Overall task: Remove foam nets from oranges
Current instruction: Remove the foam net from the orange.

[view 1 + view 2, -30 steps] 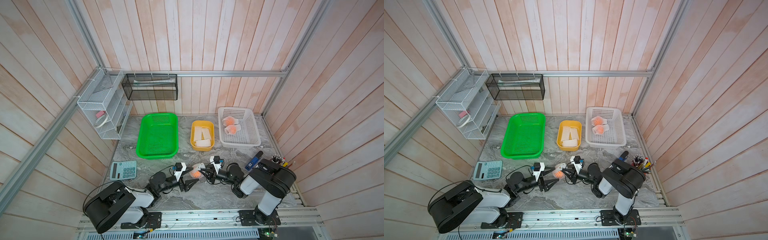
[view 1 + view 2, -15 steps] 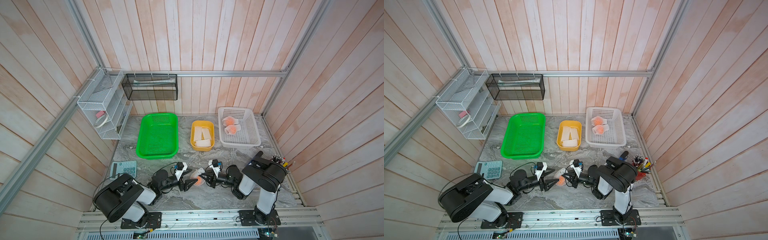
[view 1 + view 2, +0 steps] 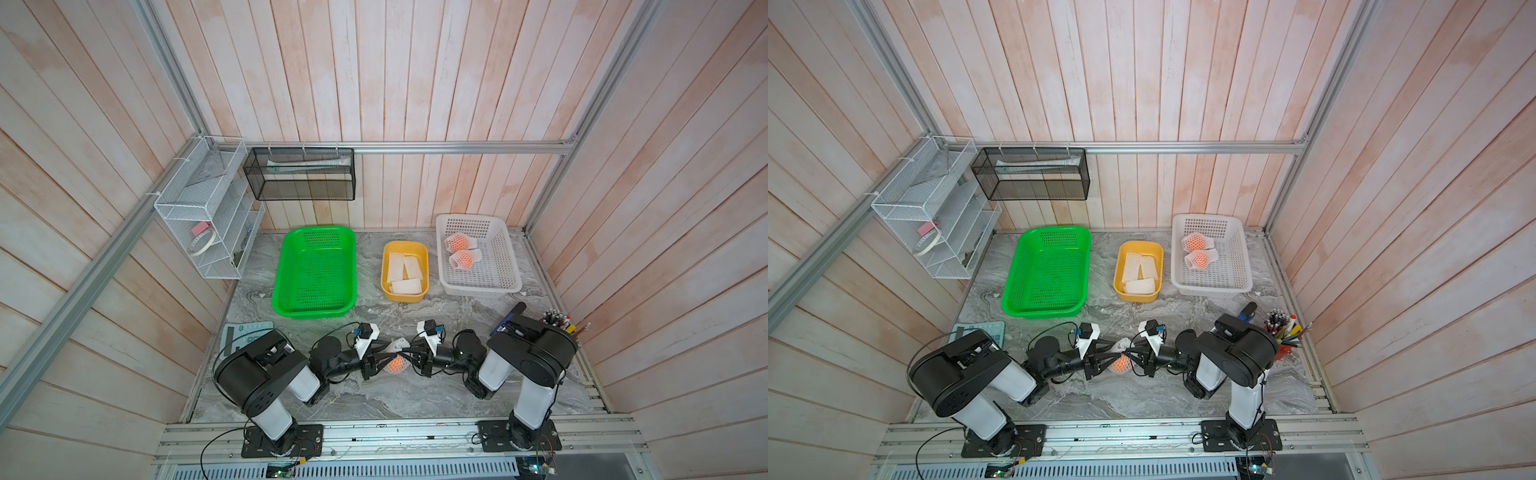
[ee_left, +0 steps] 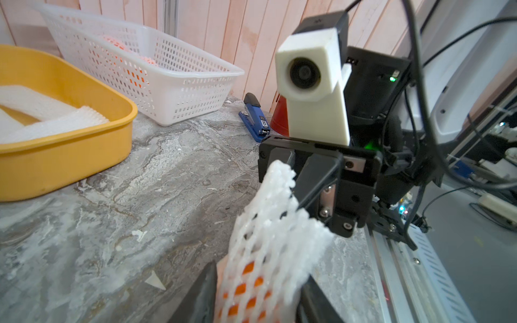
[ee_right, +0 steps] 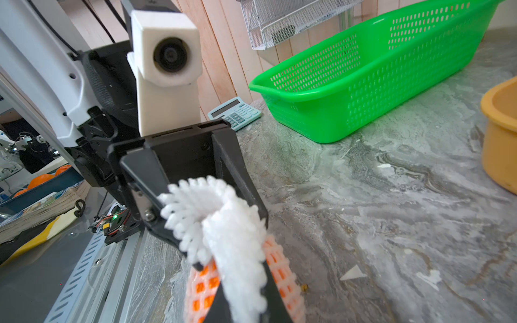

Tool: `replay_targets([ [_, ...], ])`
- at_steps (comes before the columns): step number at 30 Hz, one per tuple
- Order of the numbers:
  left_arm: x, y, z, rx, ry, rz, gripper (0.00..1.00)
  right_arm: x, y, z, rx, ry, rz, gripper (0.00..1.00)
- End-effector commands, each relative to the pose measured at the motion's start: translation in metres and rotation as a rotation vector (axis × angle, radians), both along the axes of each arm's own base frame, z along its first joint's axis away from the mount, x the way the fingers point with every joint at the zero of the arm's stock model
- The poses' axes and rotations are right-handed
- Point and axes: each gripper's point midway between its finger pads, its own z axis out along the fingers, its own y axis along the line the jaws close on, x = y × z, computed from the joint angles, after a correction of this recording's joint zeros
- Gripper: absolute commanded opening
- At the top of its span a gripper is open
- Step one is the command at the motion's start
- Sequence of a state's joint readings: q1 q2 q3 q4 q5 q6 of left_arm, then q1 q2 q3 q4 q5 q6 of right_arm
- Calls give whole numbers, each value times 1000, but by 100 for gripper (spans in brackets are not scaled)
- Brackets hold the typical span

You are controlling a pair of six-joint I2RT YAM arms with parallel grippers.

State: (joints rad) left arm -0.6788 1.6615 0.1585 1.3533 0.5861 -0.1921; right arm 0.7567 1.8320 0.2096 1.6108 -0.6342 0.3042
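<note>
Near the table's front edge, one orange [image 3: 394, 365] [image 3: 1120, 365] sits half inside a white foam net [image 3: 400, 344], between my two grippers. My left gripper [image 3: 380, 362] [image 4: 258, 279] has a finger on each side of the netted orange [image 4: 246, 299] and is closing on it. My right gripper [image 3: 409, 357] [image 5: 237, 268] is shut on the net's loose end [image 5: 223, 223], which bunches up between its fingers above the orange [image 5: 201, 288]. Two more netted oranges [image 3: 457, 242] [image 3: 463, 258] lie in the white basket [image 3: 505, 266].
A yellow tub [image 3: 424, 253] behind the grippers holds flattened nets [image 3: 405, 286]. A green basket [image 3: 286, 266] stands to its left. A calculator [image 3: 243, 331] lies front left. A blue stapler [image 3: 505, 322] and a pen cup [image 3: 559, 326] stand front right.
My left gripper's jaws have closed in from wide open toward the netted orange. My right gripper and the orange have shifted slightly toward the front edge.
</note>
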Motion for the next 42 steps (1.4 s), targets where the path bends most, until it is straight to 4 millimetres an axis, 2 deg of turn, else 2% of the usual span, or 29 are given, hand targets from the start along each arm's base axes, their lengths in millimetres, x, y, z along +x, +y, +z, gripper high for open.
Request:
replay_targets([
  [1, 0, -2, 2, -11, -14, -21, 32, -1, 3, 15, 25, -68, 23, 13],
  [4, -2, 0, 3, -25, -26, -18, 18, 0, 3, 15, 12, -75, 21, 14],
  [8, -1, 0, 6, -31, -30, -12, 12, 2, 3, 14, -6, -77, 11, 20],
  [12, 0, 0, 10, -46, -34, -7, 9, 7, 3, 16, -9, -73, -11, 33],
  [14, 2, 1, 13, -59, -42, 6, 7, 12, 0, 17, -6, -35, -29, 43],
  [17, 3, 1, 19, -76, -52, 13, 6, 13, -9, 28, 45, -17, -63, 58],
  [19, 3, 2, 21, -87, -56, 16, 6, 11, -11, 31, 52, -20, -65, 62],
  [24, 5, 2, 28, -111, -64, 23, 4, 9, -18, 22, 22, -7, -89, 66],
  [26, 6, 0, 30, -119, -56, 18, 3, 5, -23, 25, 41, -15, -98, 75],
  [28, 7, -2, 28, -118, -50, 14, 2, 4, -23, 22, 34, -11, -95, 80],
  [32, 7, -3, 28, -131, -46, 13, 1, 6, -22, 13, 12, 11, -99, 81],
  [36, 8, -4, 24, -127, -33, 12, 1, 6, -17, 14, 35, 6, -81, 81],
  [42, 6, -2, 30, -145, -49, 13, 0, 8, -8, 4, 18, 12, -69, 80],
])
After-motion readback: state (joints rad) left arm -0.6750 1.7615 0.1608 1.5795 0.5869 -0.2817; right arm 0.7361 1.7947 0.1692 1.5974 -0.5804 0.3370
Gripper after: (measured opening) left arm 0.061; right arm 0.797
